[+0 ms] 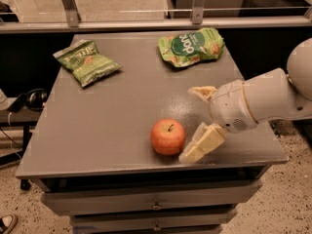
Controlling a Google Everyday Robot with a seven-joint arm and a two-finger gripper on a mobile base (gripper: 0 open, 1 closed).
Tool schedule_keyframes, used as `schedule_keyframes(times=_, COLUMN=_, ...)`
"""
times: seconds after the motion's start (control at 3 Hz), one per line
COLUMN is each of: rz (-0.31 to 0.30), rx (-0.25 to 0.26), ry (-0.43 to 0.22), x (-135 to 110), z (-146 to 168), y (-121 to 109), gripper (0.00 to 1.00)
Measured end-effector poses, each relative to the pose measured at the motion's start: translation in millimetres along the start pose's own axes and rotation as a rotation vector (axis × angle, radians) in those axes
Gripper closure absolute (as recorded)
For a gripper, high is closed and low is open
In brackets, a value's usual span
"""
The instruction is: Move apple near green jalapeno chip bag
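Item: apple [168,136]. Location: front part of the grey surface [112,126], near the front edge, upright, stem up. Status: not lifted.

Item: claw [189,123]. Location: just right of the apple, at its level. State: spread wide, holding nothing; the lower finger lies just beside the fruit.

Item: green jalapeno chip bag [86,62]. Location: rear left, well apart from the apple.

Item: brighter green bag [191,45]. Location: rear right.

Progress: early. Grasp not yet made; carry to the rear-left bag and release remain.
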State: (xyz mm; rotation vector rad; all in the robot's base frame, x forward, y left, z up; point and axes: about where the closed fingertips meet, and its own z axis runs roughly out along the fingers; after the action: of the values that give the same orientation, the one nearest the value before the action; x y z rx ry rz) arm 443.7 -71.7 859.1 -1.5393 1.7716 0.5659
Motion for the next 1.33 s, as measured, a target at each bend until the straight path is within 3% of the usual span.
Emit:
schedule_keyframes(times=0.67, rz=0.029, rx=-0.022, ry=-0.122, x=-22, z=23, y=18, gripper=0.0)
schedule_keyframes(times=1.0, rz=0.05, rx=-0.021, ry=-0.136, x=-18, z=29, y=20, gripper=0.0)
schedule_keyframes(times=1.33, rz=0.062, rx=-0.016, ry=-0.149, x=-15, z=32, y=19, gripper=0.18)
